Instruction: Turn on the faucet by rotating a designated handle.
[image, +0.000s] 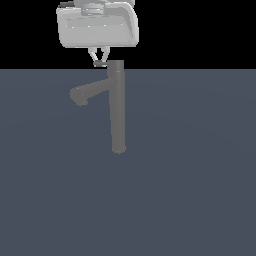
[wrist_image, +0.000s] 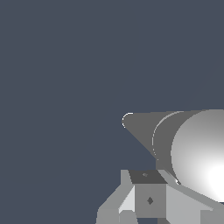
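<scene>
Faucet position: the faucet (image: 117, 107) stands upright on the dark floor (image: 190, 175), a slim grey column near the middle of the exterior view, top cap at the floor's far horizon line.
Spout: the spout (image: 89, 92) is thick and angles off toward the exterior view's left, ending in a rounded nozzle below the cap.
My gripper: my gripper (image: 99, 61) hangs directly above the spout side, fingertips level with the cap and just beside it on the exterior view's left.
Jaw state: narrow, the two fingers converging to a small gap; whether anything sits between them I cannot tell.
Handle: the handle (image: 102, 63) appears only as the cap on the column's top, next to my fingertips; too small to confirm its outline.
Handle axis: judged vertical, in line with the column.
Wrist view: the column top (wrist_image: 197, 151) looms large and bright beside my finger block (wrist_image: 148, 199); the column's body tapers away beyond it.
Governing relation: the cap lies sideways from my jaws, not below; the turn must rotate the cap around the column's vertical axis.
Contact: touching or a hair apart, undetermined.
</scene>
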